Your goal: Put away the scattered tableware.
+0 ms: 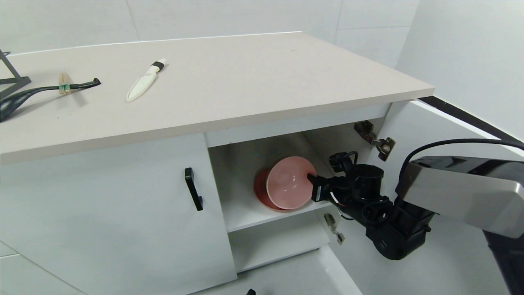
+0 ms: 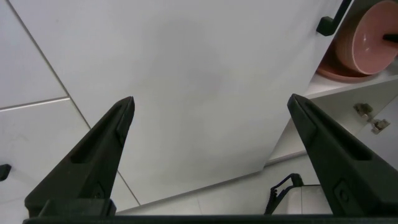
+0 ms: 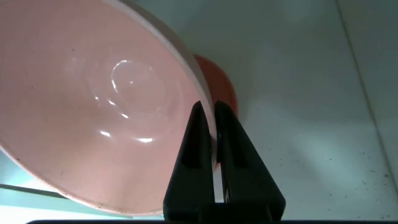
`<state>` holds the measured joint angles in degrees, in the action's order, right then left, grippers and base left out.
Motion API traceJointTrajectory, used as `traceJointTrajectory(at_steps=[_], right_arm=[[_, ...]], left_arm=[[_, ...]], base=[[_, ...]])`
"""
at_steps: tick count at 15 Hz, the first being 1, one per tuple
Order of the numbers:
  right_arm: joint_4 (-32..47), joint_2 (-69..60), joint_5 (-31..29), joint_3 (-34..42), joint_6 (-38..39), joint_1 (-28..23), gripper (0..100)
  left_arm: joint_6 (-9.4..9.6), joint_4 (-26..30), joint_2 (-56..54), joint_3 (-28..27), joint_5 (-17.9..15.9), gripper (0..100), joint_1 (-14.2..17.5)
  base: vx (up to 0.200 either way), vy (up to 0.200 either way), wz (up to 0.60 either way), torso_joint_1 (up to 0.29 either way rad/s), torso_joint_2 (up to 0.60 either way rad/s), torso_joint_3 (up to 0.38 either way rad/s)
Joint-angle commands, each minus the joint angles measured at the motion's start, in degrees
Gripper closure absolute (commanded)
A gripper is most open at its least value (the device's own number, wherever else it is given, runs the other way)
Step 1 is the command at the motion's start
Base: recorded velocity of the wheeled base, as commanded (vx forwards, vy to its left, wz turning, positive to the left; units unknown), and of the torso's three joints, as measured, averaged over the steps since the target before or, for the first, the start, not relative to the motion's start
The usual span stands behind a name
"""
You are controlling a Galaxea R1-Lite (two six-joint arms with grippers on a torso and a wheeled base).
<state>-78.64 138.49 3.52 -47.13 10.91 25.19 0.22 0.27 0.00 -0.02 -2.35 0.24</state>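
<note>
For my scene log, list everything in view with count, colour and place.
bowl: 1, pink, tilted on the shelf, rim in the right gripper
plate: 1, red, on the shelf under the bowl
knife: 1, cream, black band, on the counter
utensil: 1, black, counter, left of the knife
wooden piece: 1, tan, green band, across the utensil
rack: 1, black, counter's left edge
handle: 1, black, on the shut white door
right gripper: 1, black, shut on the bowl's rim
left gripper: 1, black, open, before the door
</note>
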Motion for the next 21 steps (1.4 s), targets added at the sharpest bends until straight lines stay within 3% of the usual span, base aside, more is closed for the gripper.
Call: traceJointTrajectory(at_steps=[1,7,8,11,14,17,21], right_arm=[[-0.11,1.00,-0.18,-0.42,-0.01,0.21,100],[-3.62,2.84,-0.18,-0.24,-3.53,0.74,100],[-3.71,2.84,-0.18,-0.33,-3.53,0.92,0],[-4.85,2.76,0.08,-0.24,-3.62,1.45,0],[-11.36,1.00,-0.10,2.04,-7.39,2.59,0],[-11.36,-6.03,-0.27,9.69,-17.59,5.31,0],[-11.36,-22.47,-0.36,22.43,-19.61,10.94,0]], left_arm=[[-0.04,0.00,0.09,-0.06,-0.02,0,0.02],[0.04,0.00,0.09,-0.06,-0.02,0,0.02],[-0.04,0.00,0.09,-0.06,-0.02,0,0.02],[-0.04,0.00,0.09,-0.06,-0.02,0,0.02],[-0.04,0.00,0.09,-0.06,-0.02,0,0.02],[-0.04,0.00,0.09,0.02,-0.02,0,0.02],[-0.04,0.00,0.09,0.02,-0.02,0,0.02]], base=[[0.000,0.000,0.00,0.000,0.00,0.000],[0.000,0.000,0.00,0.000,0.00,0.000],[0.000,0.000,0.00,0.000,0.00,0.000],[0.000,0.000,0.00,0.000,0.00,0.000],[0.000,0.000,0.00,0.000,0.00,0.000],[0.000,0.000,0.00,0.000,0.00,0.000],[0.000,0.000,0.00,0.000,0.00,0.000]])
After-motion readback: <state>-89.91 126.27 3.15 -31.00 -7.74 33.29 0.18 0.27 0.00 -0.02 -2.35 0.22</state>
